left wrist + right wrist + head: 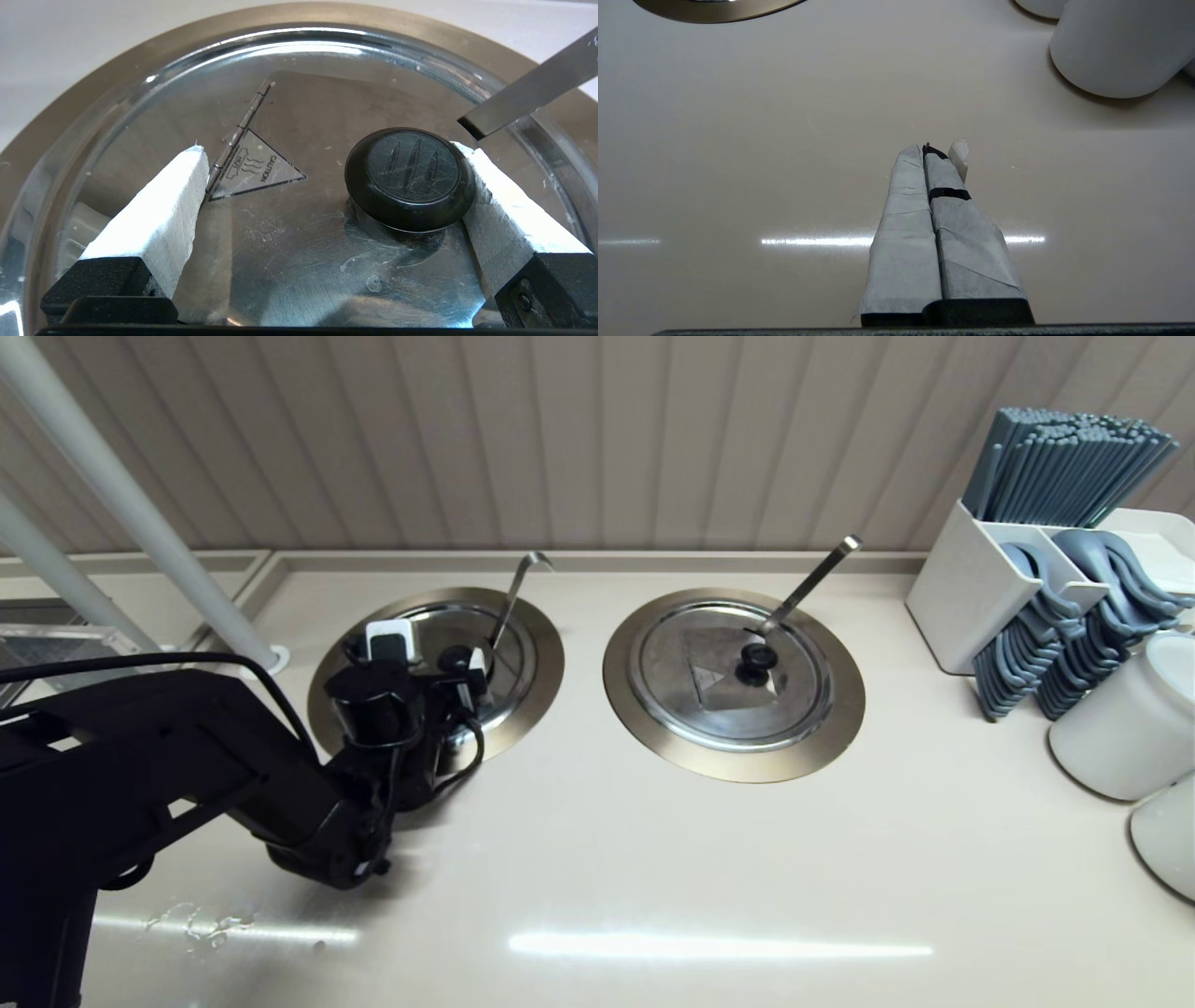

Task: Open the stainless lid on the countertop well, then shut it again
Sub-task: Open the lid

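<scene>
Head view: looks forward and down from above, taking in the counter (597, 859), both ringed wells and the wall behind.
Left wrist view: sits close behind the left gripper (327, 177), facing the stainless lid (299, 261) from very near.
Right wrist view: rides behind the right gripper (941, 151), low over bare counter.
Shared: head and left wrist views both show the stainless lid's black knob (410, 178).

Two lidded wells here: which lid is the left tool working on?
The stainless lid with the thin hook-ended ladle handle, on the robot's left. The left tool straddles its black knob, open. The twin lid with the straight handle sits untouched.
</scene>
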